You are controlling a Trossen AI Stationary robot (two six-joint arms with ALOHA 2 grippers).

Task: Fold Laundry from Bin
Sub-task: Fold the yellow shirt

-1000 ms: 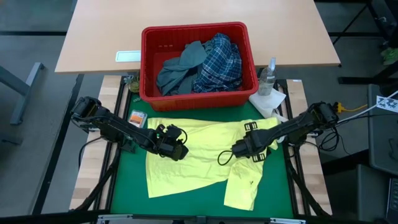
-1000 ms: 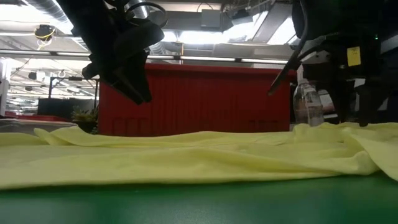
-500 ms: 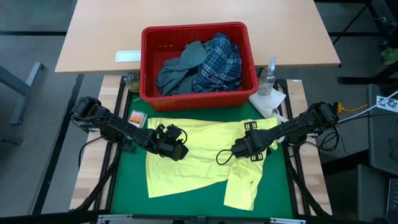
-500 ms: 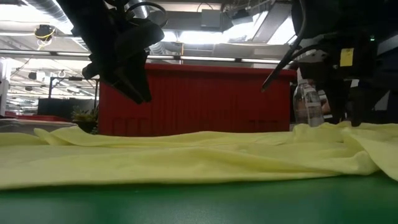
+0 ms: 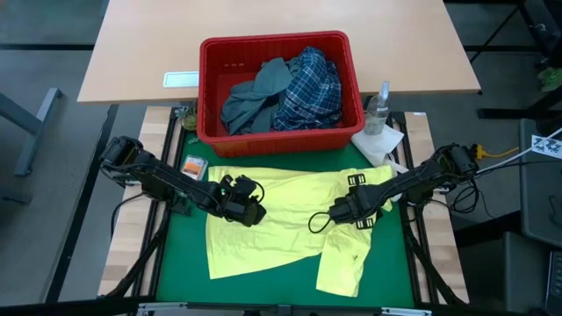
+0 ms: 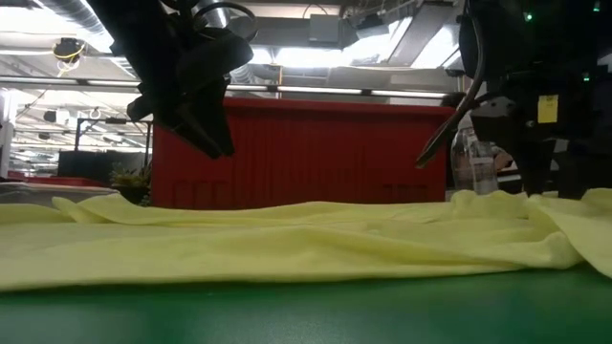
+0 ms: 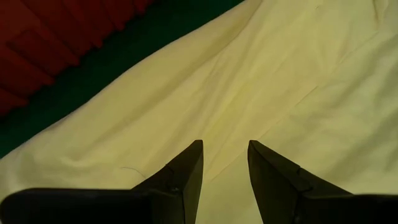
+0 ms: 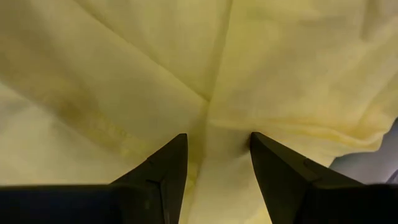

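The yellow garment (image 5: pixel 281 224) lies spread on the green mat (image 5: pixel 180 263), at six o'clock from the red bin (image 5: pixel 279 132). It looks light, limp and wrinkle-prone; hems or sleeve edges seem the best holds. Left gripper (image 5: pixel 248 211) and right gripper (image 5: pixel 338 213) hover above it, fingers apart, empty.

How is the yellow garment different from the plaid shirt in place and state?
The yellow garment lies spread out on the green mat, while the plaid shirt sits bunched inside the red bin. The yellow garment is plain; the plaid shirt is blue-white checked. Both are soft laundry.
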